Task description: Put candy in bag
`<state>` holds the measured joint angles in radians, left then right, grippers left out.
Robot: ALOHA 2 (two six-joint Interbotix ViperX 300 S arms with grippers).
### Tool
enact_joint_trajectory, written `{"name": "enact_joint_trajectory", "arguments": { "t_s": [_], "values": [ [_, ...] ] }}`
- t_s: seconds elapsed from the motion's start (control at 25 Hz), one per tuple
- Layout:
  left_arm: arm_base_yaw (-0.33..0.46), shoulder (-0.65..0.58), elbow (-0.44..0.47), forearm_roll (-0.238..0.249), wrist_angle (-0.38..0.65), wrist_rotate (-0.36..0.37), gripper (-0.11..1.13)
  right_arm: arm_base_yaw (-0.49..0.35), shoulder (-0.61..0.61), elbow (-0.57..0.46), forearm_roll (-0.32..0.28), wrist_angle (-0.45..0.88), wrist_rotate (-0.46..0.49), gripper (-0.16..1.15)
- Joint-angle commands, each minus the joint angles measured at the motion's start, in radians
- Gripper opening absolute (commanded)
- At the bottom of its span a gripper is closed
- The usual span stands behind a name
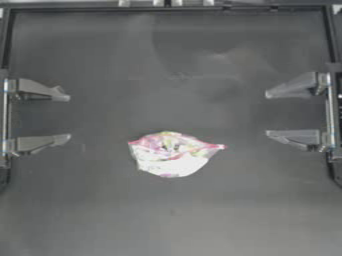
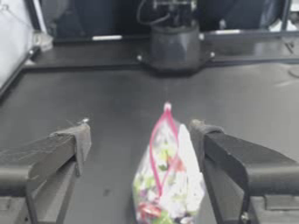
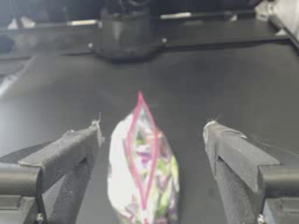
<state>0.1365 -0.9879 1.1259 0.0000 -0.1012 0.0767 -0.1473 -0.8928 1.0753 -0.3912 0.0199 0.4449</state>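
Top view and both wrist views, arms drawn back. The bag [image 1: 172,153] is lying on the dark table [image 1: 80,210] near its middle, its pink-red mouth strip running left to right and gaping in a lens shape, so that its long axis is pointing toward both arms. The left gripper [image 1: 67,116] is waiting at the left edge with its jaws spread wide and nothing between them; the right gripper [image 1: 268,114] is waiting at the right edge, likewise spread and empty. The bag is sitting between the two, well apart from each and a little nearer than the line joining them; it appears slightly closer to the right gripper, though the difference is small. In each wrist view the bag is showing between that arm's own jaws, farther out on the table, with the mouth strip seen end-on, so either arm is facing one end of the opening. No loose candy is showing anywhere on the table; whether it is already lying among the colourful contents cannot be told, and that question is deciding which arm should be reaching first.
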Motion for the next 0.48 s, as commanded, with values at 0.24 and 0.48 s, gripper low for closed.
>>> {"name": "enact_joint_trajectory", "arguments": {
  "t_s": [0.24, 0.48],
  "values": [
    [0.002, -0.052, 0.014, -0.002, 0.000, 0.000, 0.98, -0.002, -0.023, -0.003, 0.002, -0.008, 0.000, 0.99],
    [0.006, -0.081, 0.031, -0.002, -0.002, -0.002, 0.98, -0.002, -0.025, -0.003, -0.003, -0.008, 0.000, 0.99]
  ]
}}
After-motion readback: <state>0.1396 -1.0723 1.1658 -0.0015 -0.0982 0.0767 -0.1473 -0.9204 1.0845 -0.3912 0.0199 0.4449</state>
